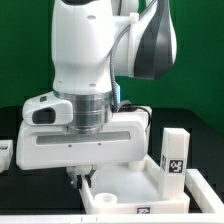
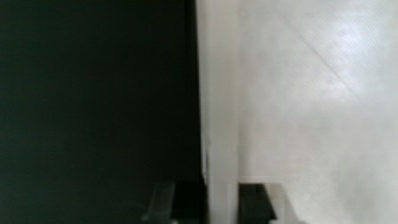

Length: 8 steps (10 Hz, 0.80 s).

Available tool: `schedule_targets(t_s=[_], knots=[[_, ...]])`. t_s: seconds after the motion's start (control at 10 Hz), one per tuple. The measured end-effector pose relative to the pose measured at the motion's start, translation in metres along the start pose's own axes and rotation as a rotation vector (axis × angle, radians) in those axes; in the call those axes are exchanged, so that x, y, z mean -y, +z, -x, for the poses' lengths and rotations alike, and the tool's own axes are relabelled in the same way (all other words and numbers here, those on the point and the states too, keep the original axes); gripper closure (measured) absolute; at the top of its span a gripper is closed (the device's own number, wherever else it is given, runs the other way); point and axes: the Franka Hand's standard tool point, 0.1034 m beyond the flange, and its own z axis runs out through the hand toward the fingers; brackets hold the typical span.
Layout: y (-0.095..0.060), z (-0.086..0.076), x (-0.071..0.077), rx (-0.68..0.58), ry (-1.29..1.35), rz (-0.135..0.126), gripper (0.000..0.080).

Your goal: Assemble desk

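The white desk tabletop [image 1: 122, 196] lies on the black table at the bottom of the exterior view, rim up. One white leg [image 1: 176, 154] with a black-and-white tag stands upright at its corner on the exterior view's right. My gripper [image 1: 84, 178] reaches straight down onto the tabletop's wall on the exterior view's left. In the wrist view the tabletop [image 2: 302, 90] fills one side and its thin wall runs between my gripper's [image 2: 217, 203] two dark fingers [image 2: 262, 202], which are shut on it.
The large white arm and its hand body [image 1: 85, 140] hang over the tabletop and hide the area behind it. A white part [image 1: 5, 156] shows at the exterior view's left edge. Black table surface [image 2: 89, 100] lies beside the tabletop.
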Motion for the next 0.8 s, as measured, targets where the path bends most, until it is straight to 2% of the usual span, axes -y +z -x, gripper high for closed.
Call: schedule_targets(t_s=[0.1,0.2,0.3,0.4,0.6,0.7,0.8], knots=[[-0.007,-0.008,0.001,0.01,-0.094,-0.005,0.0745],[-0.015,-0.019,0.009,0.03,-0.266,-0.02,0.0745],[-0.019,-0.03,0.012,0.024,-0.453,-0.008,0.0745],[-0.019,-0.035,0.014,-0.002,-0.568,0.027,0.0745],[-0.016,-0.032,0.01,0.012,-0.71,0.036,0.0745],[-0.018,-0.036,0.012,0.013,-0.794,0.04,0.0745],[-0.029,-0.053,0.023,-0.016,-0.917,0.042,0.0745]])
